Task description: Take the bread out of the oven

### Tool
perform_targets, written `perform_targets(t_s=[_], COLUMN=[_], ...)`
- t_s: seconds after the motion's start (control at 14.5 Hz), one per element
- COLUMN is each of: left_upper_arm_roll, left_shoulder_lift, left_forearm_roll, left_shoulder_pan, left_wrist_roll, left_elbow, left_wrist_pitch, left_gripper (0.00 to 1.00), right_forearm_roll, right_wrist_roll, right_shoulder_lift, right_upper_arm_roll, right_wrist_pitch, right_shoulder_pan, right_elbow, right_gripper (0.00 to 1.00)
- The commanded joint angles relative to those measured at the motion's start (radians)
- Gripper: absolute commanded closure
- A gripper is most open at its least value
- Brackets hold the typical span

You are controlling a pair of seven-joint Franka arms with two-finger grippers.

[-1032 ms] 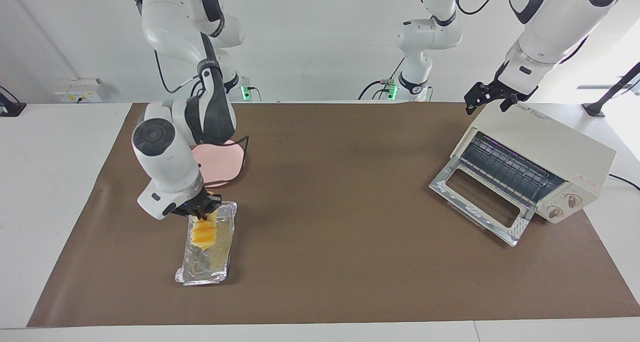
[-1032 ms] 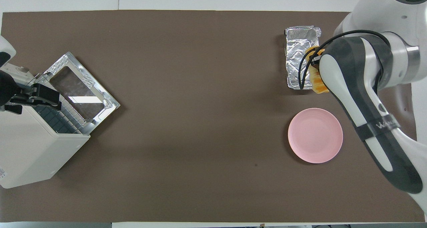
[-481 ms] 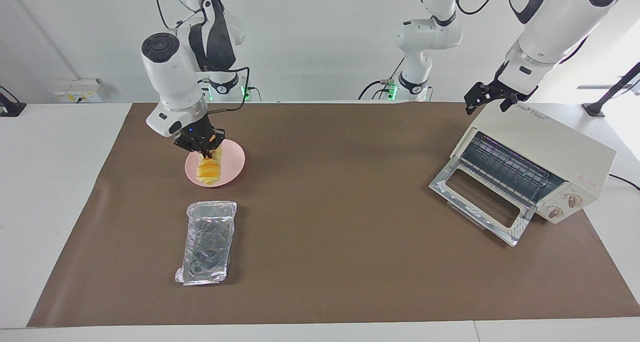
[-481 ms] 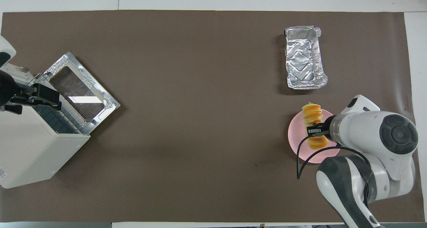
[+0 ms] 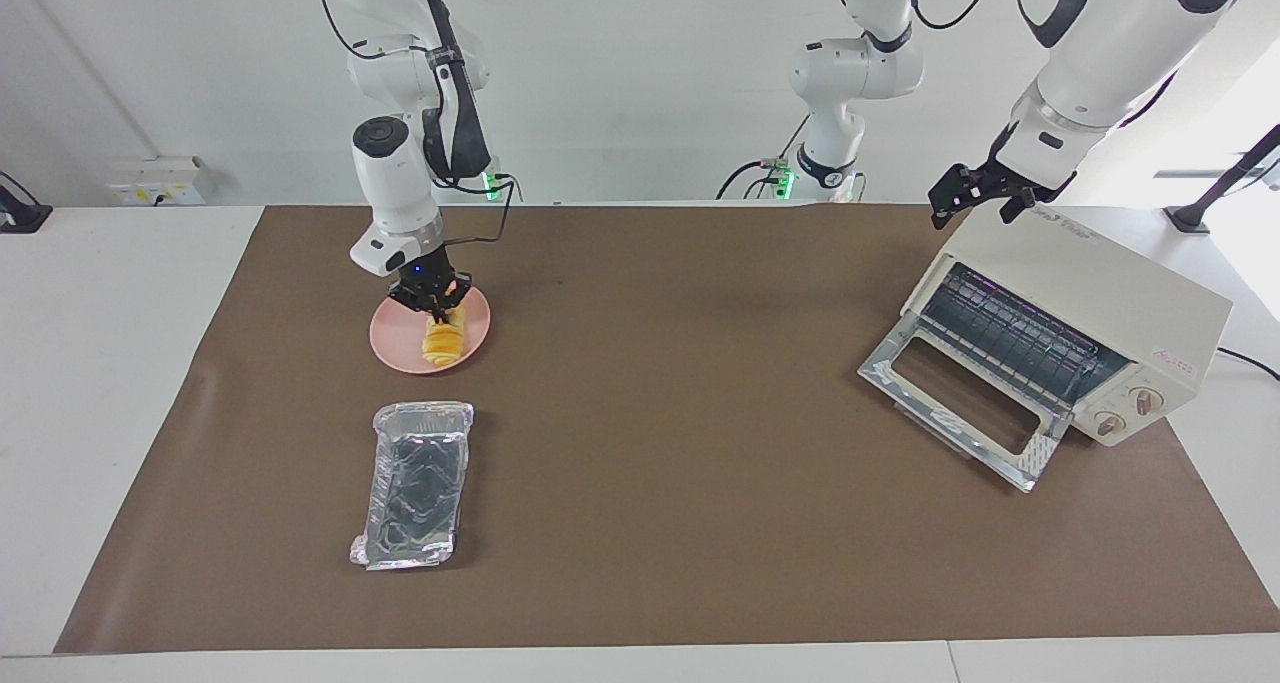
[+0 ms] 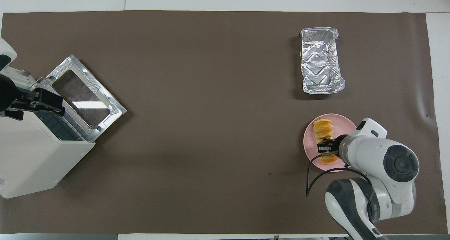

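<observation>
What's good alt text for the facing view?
The right gripper holds the bread on the pink plate, shut on it. The empty foil tray lies farther from the robots. At the left arm's end, the left gripper hangs open over the oven, whose door is down.

1. The right hand has carried the bread off the foil tray.
2. It has lowered the bread onto the plate, nearer the robots.

pink plate on brown mat | foil tray farther from robots, apart
</observation>
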Motion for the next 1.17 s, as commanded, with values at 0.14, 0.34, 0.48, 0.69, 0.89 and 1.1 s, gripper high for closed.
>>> perform_targets(t_s=[0.14, 0.34, 0.48, 0.69, 0.89, 1.1], left_upper_arm_roll=[-0.004, -0.004, -0.004, -0.004, -0.004, -0.004], left_shoulder_lift=[-0.021, -0.021, -0.021, -0.021, -0.021, -0.021], left_forearm_roll=[-0.014, -0.014, -0.014, -0.014, -0.014, -0.014], left_shoulder_pan=[0.012, 0.012, 0.012, 0.012, 0.012, 0.012], left_wrist_roll=[0.014, 0.014, 0.014, 0.014, 0.014, 0.014], left_elbow=[-0.017, -0.017, -0.017, -0.017, -0.017, -0.017], left_wrist_pitch=[-0.007, -0.007, -0.007, -0.007, -0.007, -0.007], left_gripper=[0.0, 0.0, 0.0, 0.0, 0.0, 0.0], right_forearm_roll=[0.012, 0.014, 0.017, 0.043, 0.034, 0.037], right_wrist_roll=[-0.002, -0.019, -0.085, -0.134, -0.197, -0.226], right_shoulder_lift=[-0.023, -0.011, 0.027, 0.142, 0.213, 0.212], right_upper_arm_roll=[0.003, 0.002, -0.003, -0.004, -0.004, -0.001], right_wrist_pitch=[-0.26, -0.575, -0.704, -0.926, -1.123, -1.137], right_shoulder_pan=[-0.009, -0.019, -0.044, -0.075, -0.102, -0.127], right_elbow=[0.144, 0.432, 0.607, 0.92, 1.117, 1.116], right_gripper=[0.0, 0.0, 0.0, 0.0, 0.0, 0.0])
